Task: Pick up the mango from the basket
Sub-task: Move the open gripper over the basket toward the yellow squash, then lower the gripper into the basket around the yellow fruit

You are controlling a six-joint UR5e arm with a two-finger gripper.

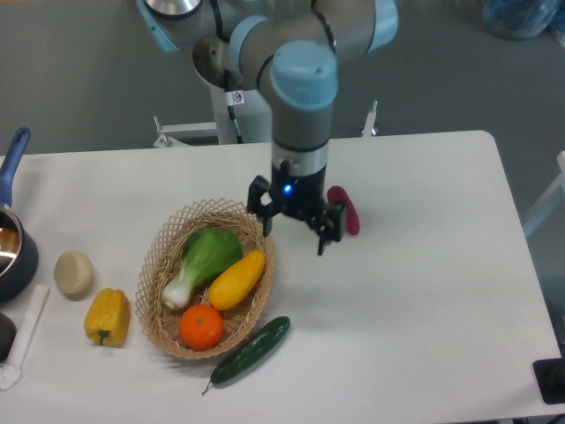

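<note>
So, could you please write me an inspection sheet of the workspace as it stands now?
Surface: white table, bare on its right side.
Job's things: mango lies in the basket, between the bok choy and the right rim; orange at the front.
Clutter: cucumber by the basket's front right; yellow pepper and a pale round item to its left; purple vegetable behind the gripper; pot at the left edge.
Gripper: gripper open, empty, above the basket's right rim, not touching the mango.
Cables: dark cable with a white tag by the robot base.
Surroundings: grey floor; robot base behind the table.
</note>
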